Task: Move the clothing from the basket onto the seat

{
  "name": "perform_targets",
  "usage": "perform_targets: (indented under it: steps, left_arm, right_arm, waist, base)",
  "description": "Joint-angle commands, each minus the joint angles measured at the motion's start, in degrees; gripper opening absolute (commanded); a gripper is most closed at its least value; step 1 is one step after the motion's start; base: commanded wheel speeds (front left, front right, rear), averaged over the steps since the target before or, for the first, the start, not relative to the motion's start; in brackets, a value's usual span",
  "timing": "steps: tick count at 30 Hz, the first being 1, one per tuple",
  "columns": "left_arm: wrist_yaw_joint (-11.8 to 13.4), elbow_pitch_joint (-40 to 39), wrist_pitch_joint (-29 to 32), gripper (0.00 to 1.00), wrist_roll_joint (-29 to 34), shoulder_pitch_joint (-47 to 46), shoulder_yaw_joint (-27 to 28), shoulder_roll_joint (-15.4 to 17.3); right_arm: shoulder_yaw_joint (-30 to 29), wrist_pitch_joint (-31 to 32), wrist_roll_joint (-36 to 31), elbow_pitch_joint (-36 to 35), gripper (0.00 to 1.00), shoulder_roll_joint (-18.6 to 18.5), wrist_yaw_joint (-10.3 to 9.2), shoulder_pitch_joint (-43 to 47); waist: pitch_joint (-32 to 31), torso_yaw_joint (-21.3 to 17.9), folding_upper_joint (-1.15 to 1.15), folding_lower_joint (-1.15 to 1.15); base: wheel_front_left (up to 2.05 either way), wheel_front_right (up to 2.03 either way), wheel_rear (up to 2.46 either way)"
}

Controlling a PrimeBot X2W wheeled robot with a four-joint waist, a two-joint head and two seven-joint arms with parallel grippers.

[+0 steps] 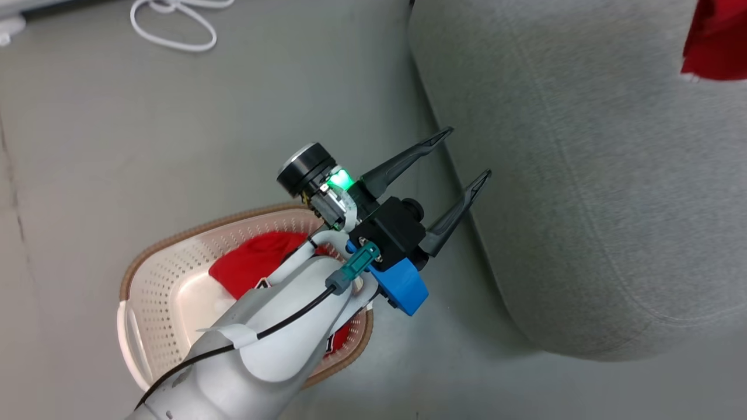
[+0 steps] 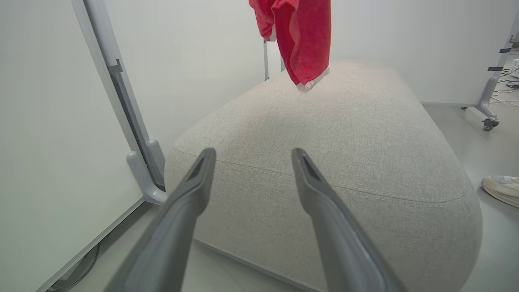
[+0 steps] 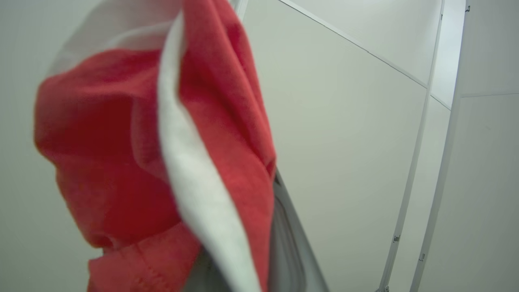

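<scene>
Clothing (image 1: 257, 262) was split: one piece in the basket (image 1: 157, 297), one in the air.
Grey seat (image 1: 583, 175) stood just beside the basket on the floor (image 1: 175, 116). A red jersey (image 1: 341, 341) lay in the basket under the left arm (image 1: 280, 332). A red piece (image 2: 304, 36) with white trim hung over the seat, held by the right hand (image 3: 251, 251). The left hand (image 1: 468, 152) was wide and empty.

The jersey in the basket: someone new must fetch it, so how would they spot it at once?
Beside the big grey seat, a cream, brown-rimmed basket stands on the floor. The jersey is the crumpled red cloth inside it, partly beneath the left arm. Unlike the other red garment, hanging above the seat, it shows bits of black, white-edged print.
</scene>
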Motion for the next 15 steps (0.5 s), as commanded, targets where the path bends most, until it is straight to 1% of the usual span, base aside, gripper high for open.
perform_targets:
  steps: [1, 6, 10, 12, 15]
  left_arm:
    - [-0.02, -0.36, -0.06, 1.00, 0.34, -1.50, -0.26, 0.17]
    - [-0.03, -0.85, 0.09, 1.00, 0.87, -3.63, -0.67, 0.83]
    - [0.21, -0.85, 0.09, 1.00, 1.34, -4.69, -0.82, 1.33]
    - [0.36, -0.85, 0.05, 1.00, 1.27, -5.01, -0.77, 1.64]
    - [0.39, -0.90, -0.03, 1.00, 1.33, -5.30, -0.80, 1.85]
  right_arm:
    - [-1.04, -0.20, 0.04, 0.73, 0.00, -1.95, 0.02, -2.67]
    - [-2.99, -0.13, 0.84, 5.54, 0.00, -7.01, 0.02, -7.84]
    - [-3.30, -0.13, 0.98, 11.23, 0.00, -9.48, 0.02, -9.50]
    - [-3.57, -0.13, 0.94, 13.85, 0.00, -9.76, 0.02, -8.91]
    - [-4.71, -0.13, 1.43, 17.49, 0.00, -8.39, 0.02, -7.03]
  waist:
    - [4.69, 2.89, 0.00, 0.00]
    - [9.43, 4.06, 0.00, 0.00]
    - [12.16, 4.40, 0.00, 0.00]
    - [13.20, 4.48, 0.00, 0.00]
    - [14.17, 4.53, 0.00, 0.00]
  base:
    - [0.00, 0.00, 0.00]
    - [0.00, 0.00, 0.00]
    - [0.00, 0.00, 0.00]
    - [0.00, 0.00, 0.00]
    - [0.00, 0.00, 0.00]
